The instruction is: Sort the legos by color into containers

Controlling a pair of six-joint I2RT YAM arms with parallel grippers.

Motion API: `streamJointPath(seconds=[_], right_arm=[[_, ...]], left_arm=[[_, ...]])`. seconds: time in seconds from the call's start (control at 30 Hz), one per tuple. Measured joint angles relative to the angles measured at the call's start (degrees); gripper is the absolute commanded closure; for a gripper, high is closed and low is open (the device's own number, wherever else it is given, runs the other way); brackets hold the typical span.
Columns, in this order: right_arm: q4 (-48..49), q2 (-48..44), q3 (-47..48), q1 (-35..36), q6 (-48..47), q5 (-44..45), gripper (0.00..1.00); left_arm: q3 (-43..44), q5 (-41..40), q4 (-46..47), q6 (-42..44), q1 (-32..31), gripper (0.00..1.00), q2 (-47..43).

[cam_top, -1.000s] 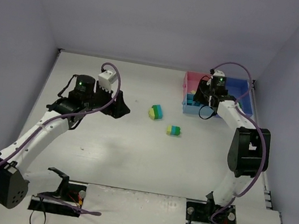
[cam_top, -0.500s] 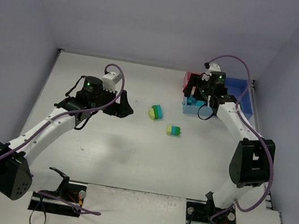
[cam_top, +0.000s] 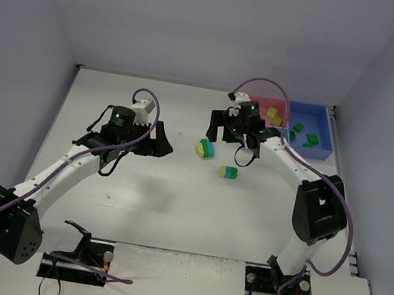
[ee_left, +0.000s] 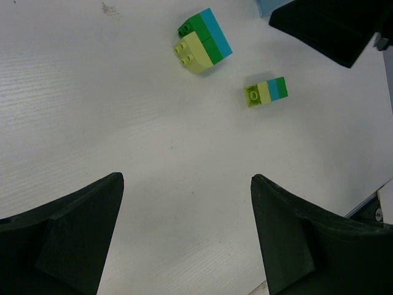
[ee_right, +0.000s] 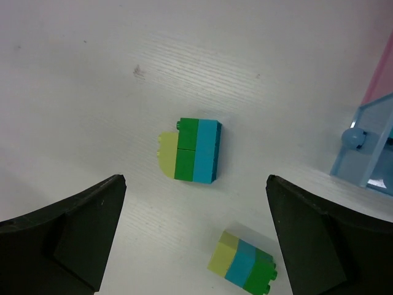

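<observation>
Two stacked legos lie on the white table. The larger stack (cam_top: 205,147) (ee_left: 202,42) (ee_right: 191,150) is yellow-green, green and cyan. The smaller three-colour stack (cam_top: 228,172) (ee_left: 266,92) (ee_right: 242,263) lies just beside it. My right gripper (cam_top: 231,133) (ee_right: 195,179) hovers open above the larger stack, holding nothing. My left gripper (cam_top: 161,144) (ee_left: 186,178) stands open and empty to the left of both stacks. At the back right sit the containers: the pink tray (cam_top: 262,102) holds yellow-green bricks (cam_top: 271,114), the darker blue tray (cam_top: 325,123) holds green bricks (cam_top: 310,138).
A corner of the light blue tray (ee_right: 368,153) shows at the right edge of the right wrist view, the pink tray (ee_right: 382,80) above it. The right gripper's dark finger (ee_left: 331,27) shows at the left wrist view's top right. Grey walls close in the table.
My right arm has swung left from over the trays to above the larger stack, and its jaws have opened wide. My left gripper has shifted only slightly.
</observation>
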Motion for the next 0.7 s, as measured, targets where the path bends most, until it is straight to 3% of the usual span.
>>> streamJointPath(seconds=[0.37,0.7], right_arm=[[-0.7,13.0,1.8,6.1,0.1,5.9,0.03],[-0.5,18.1,5.3,7.9,-0.3,10.4,0.13]], left_arm=[[-1.2,-2.6,-1.7,-2.8,0.1,0.22,-1.3],[-1.2,-2.9,-2.1,-4.2,0.8,0.22,-1.4]])
